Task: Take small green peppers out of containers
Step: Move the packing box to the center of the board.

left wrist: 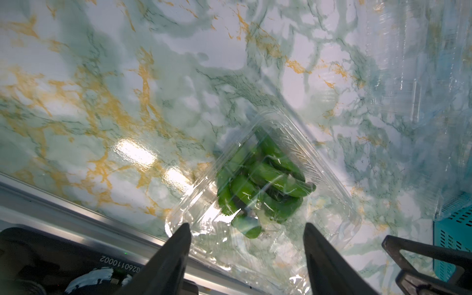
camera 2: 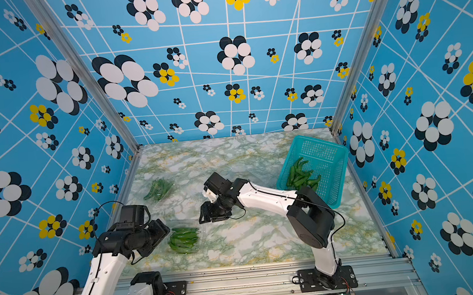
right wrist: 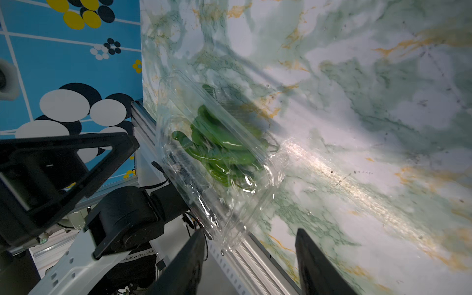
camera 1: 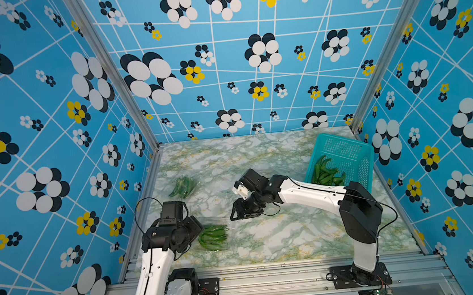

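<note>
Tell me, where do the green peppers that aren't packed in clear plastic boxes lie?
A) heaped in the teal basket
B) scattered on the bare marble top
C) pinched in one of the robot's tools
A: in a top view, a heap of unboxed small green peppers lies inside the teal perforated basket.

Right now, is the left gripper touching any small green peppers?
Apart. The left wrist view shows the left gripper open, with visible gaps between it and the small green peppers.
</note>
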